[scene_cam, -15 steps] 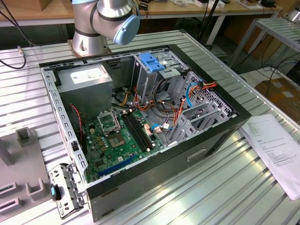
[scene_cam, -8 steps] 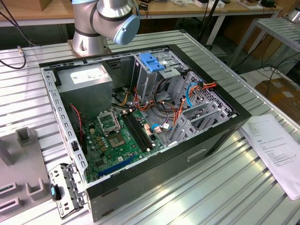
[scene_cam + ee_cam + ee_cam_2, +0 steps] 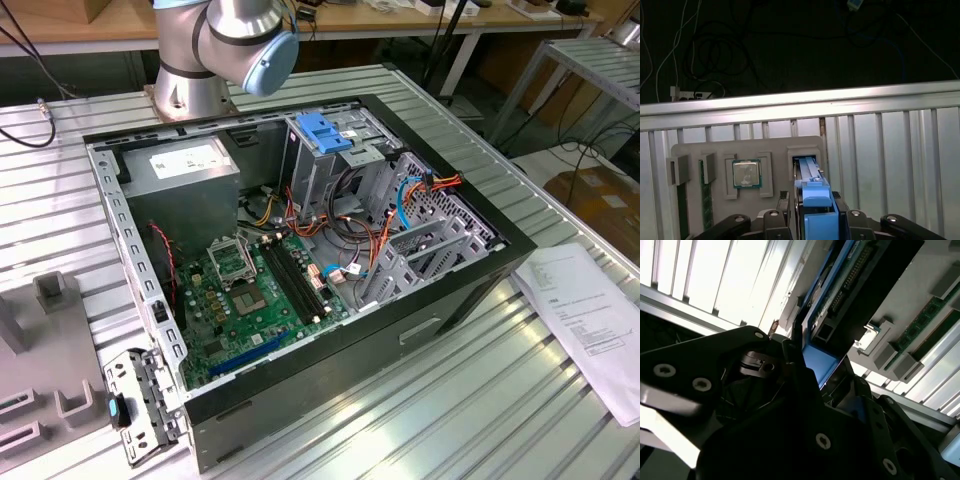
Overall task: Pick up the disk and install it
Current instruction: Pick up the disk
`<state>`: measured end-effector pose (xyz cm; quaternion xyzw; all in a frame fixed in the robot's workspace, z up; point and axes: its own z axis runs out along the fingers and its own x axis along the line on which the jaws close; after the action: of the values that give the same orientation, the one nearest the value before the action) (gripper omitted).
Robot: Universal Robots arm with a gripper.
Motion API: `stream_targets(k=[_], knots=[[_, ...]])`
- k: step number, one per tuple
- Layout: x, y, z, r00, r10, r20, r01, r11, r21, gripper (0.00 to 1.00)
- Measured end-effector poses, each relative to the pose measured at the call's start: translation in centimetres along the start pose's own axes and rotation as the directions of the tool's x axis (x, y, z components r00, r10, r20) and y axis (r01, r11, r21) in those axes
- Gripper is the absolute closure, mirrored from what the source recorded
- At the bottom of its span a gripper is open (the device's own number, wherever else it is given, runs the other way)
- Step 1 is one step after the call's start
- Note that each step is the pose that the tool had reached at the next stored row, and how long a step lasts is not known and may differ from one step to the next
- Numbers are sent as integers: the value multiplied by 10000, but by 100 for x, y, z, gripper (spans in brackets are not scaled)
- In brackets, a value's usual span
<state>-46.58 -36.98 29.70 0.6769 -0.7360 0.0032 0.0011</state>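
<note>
The disk (image 3: 810,172) stands on edge in a slot of a grey holder plate (image 3: 715,150), its bright blue carrier rail facing the camera. In the first wrist view my gripper (image 3: 812,202) straddles that rail, a black finger on each side with a gap still showing. The second wrist view has the same blue rail and the disk's connector edge (image 3: 840,295) between the dark fingers of the gripper (image 3: 822,370). In the exterior view the open computer case (image 3: 150,300) lies on the table, with a grey drive cage (image 3: 310,170) under a blue handle at its back.
The holder plate also carries a processor chip (image 3: 746,174) and memory sticks (image 3: 705,210). Beyond it, the ribbed aluminium table (image 3: 890,150) ends at an edge with dark floor and cables. A paper sheet (image 3: 590,320) lies at the exterior view's right, and a grey fixture (image 3: 50,400) at its left.
</note>
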Motion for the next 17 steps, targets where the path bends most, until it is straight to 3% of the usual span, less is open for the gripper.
stream_targets(k=[2, 3, 10, 13, 17], knots=[[0, 0, 1, 10000, 0, 0, 0, 10000, 0, 56], [0, 0, 3, 10000, 0, -1, 0, 10000, 0, 63], [0, 0, 4, 10000, -12, -2, 12, 10000, 0, 63], [0, 0, 5, 9995, -313, -1, 313, 9995, 2, 63], [0, 0, 6, 9992, -390, 0, 390, 9992, 3, 63]])
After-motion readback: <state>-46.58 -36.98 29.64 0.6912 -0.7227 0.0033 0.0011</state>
